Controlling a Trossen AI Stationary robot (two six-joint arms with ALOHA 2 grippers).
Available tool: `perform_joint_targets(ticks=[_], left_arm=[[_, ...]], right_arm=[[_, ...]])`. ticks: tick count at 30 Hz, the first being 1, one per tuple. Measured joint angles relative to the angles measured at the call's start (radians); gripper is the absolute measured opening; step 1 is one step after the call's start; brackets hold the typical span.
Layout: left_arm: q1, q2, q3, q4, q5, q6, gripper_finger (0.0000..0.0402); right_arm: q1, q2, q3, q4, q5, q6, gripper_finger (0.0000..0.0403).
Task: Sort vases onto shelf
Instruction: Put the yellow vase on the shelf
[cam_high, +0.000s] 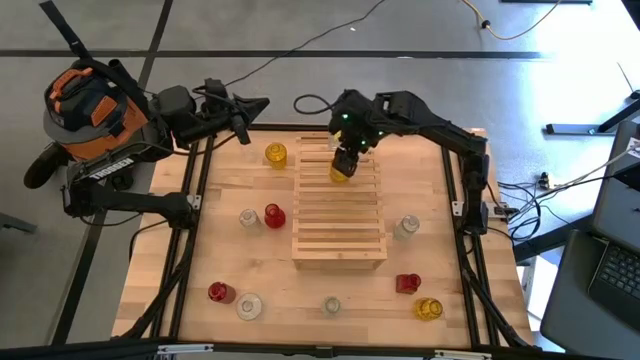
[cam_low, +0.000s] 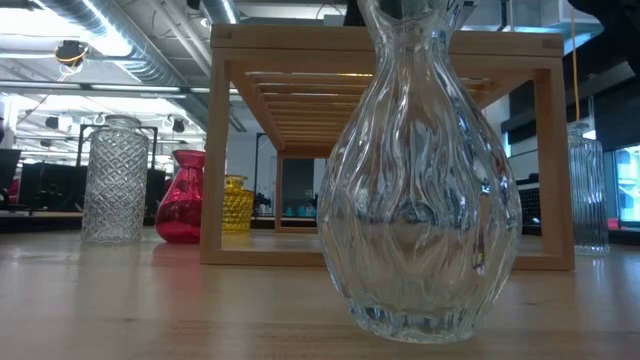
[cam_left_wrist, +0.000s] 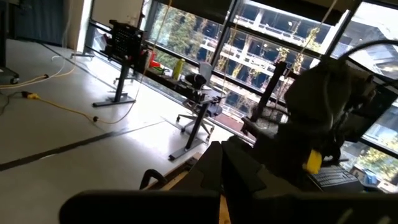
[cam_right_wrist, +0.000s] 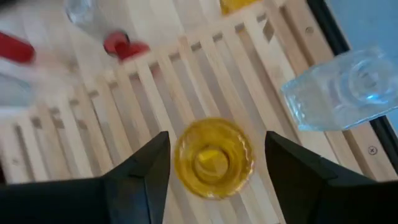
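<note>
My right gripper (cam_high: 343, 165) (cam_right_wrist: 214, 163) hangs open over the far end of the slatted wooden shelf (cam_high: 340, 215) (cam_right_wrist: 155, 93). A yellow vase (cam_high: 340, 173) (cam_right_wrist: 213, 158) stands upright by its base on the slats, between the two fingers. A small gap shows on each side, so the fingers touch nothing. A clear vase (cam_right_wrist: 342, 93) stands just past the shelf's right edge. My left gripper (cam_high: 252, 106) waits shut at the table's far left corner. In the low view the shelf (cam_low: 240, 150) stands behind a large clear vase (cam_low: 420, 200).
Vases stand around the shelf on the table: yellow (cam_high: 276, 154), clear (cam_high: 248, 218) and red (cam_high: 274, 216) on its left, clear (cam_high: 406, 227) on its right. Red (cam_high: 408, 283), yellow (cam_high: 429, 309), clear (cam_high: 332, 306), clear (cam_high: 249, 306) and red (cam_high: 220, 292) stand near the near edge.
</note>
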Motion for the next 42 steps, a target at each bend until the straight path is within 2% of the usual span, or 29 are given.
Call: perform_joint_targets(ticks=[4, 8, 10, 13, 16, 20, 25, 28, 31, 42], left_arm=[[0.0, 0.0, 0.0, -0.015, 0.033, 0.0, 0.0], [0.0, 0.0, 0.0, -0.028, 0.036, 0.0, 0.0], [0.0, 0.0, 0.0, -0.028, 0.035, 0.0, 0.0], [0.0, 0.0, 0.0, -0.032, 0.032, 0.002, 0.0], [0.0, 0.0, 0.0, -0.032, 0.032, 0.002, 0.0], [0.0, 0.0, 0.0, -0.035, 0.035, 0.002, 0.0], [0.0, 0.0, 0.0, -0.051, 0.035, 0.002, 0.0], [0.0, 0.001, 0.0, -0.051, 0.035, 0.002, 0.0], [0.0, 0.001, 0.0, -0.058, 0.035, 0.002, 0.0], [0.0, 0.001, 0.0, -0.058, 0.035, 0.001, 0.0]], right_arm=[[-0.007, -0.045, 0.006, -0.004, 0.008, 0.074, 0.0207], [-0.008, -0.07, 0.006, -0.125, 0.01, 0.136, 0.0189], [-0.007, -0.07, -0.001, -0.152, -0.027, 0.157, 0.0172], [-0.005, -0.068, -0.038, -0.138, -0.1, 0.18, 0.0134], [-0.004, -0.056, -0.092, -0.145, -0.039, 0.181, 0.0082], [-0.008, -0.051, -0.175, -0.145, -0.027, 0.178, 0.0012], [-0.006, -0.051, -0.267, -0.146, -0.002, 0.177, 0.0023], [-0.006, -0.052, -0.298, -0.122, 0.007, 0.174, 0.0014], [-0.006, -0.052, -0.302, -0.09, 0.013, 0.158, 0.0003], [-0.006, -0.053, -0.301, -0.023, -0.01, 0.153, 0.0004]])
